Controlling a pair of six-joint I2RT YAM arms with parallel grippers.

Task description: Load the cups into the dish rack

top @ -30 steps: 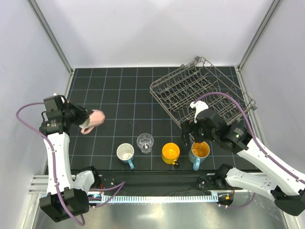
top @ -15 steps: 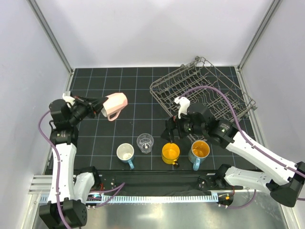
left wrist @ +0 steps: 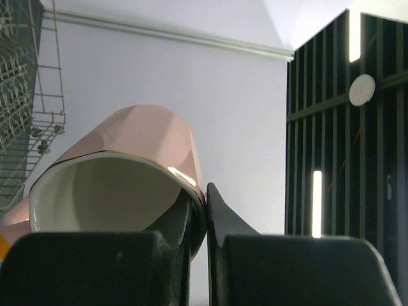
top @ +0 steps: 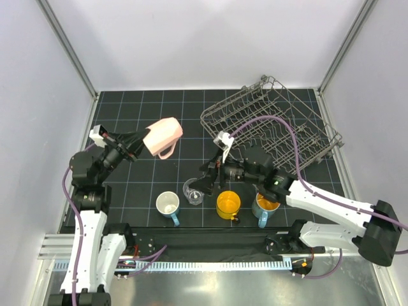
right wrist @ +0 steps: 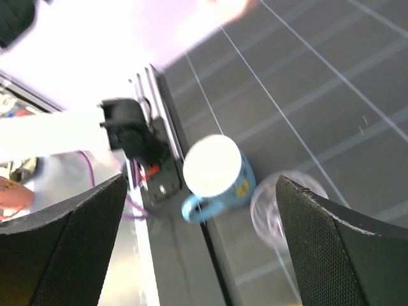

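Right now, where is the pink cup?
Top view: the pink cup is left of centre, rim gripped in the left claw, just left of the dish rack.

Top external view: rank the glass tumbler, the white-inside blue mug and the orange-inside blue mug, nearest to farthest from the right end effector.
From the right end effector:
1. glass tumbler, right at its fingers.
2. white-inside blue mug, to the left in the front row.
3. orange-inside blue mug, at the row's right end.

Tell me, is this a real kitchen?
Probably not: it looks like a robot test booth. Plain white walls box in a black gridded table, two robot arms stand at its near edge, and the left fingers hold a pink cup near a dish rack.
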